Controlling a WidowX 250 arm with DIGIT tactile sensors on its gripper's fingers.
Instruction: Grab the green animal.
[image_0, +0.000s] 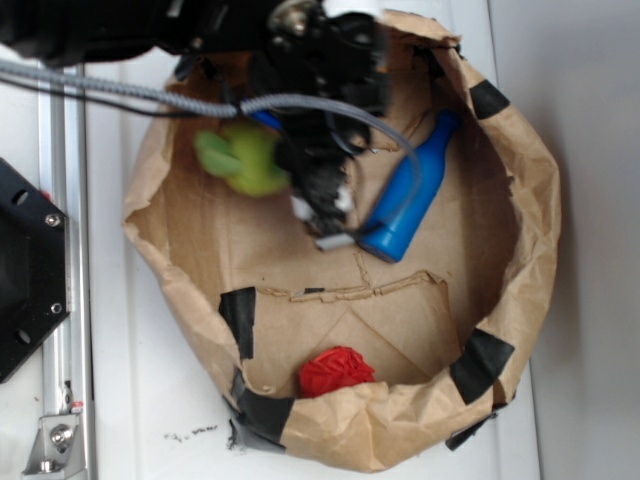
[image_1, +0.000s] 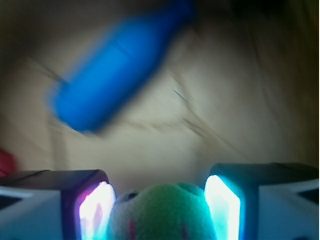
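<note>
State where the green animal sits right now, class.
In the wrist view the green animal sits between the gripper fingers; in the exterior view it is upper left in the paper bag, left of the blue bottle.

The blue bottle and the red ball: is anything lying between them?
In the exterior view, only bare brown paper with a torn crease lies between the blue bottle and the red ball on the bag's floor. No toy sits there.

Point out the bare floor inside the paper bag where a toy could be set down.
Widest bare patch: the bag floor between the bottle and the red ball, out to the right wall. A smaller one lies below the green animal, by the left wall. The upper middle is crowded: pincer, animal, bottle.
</note>
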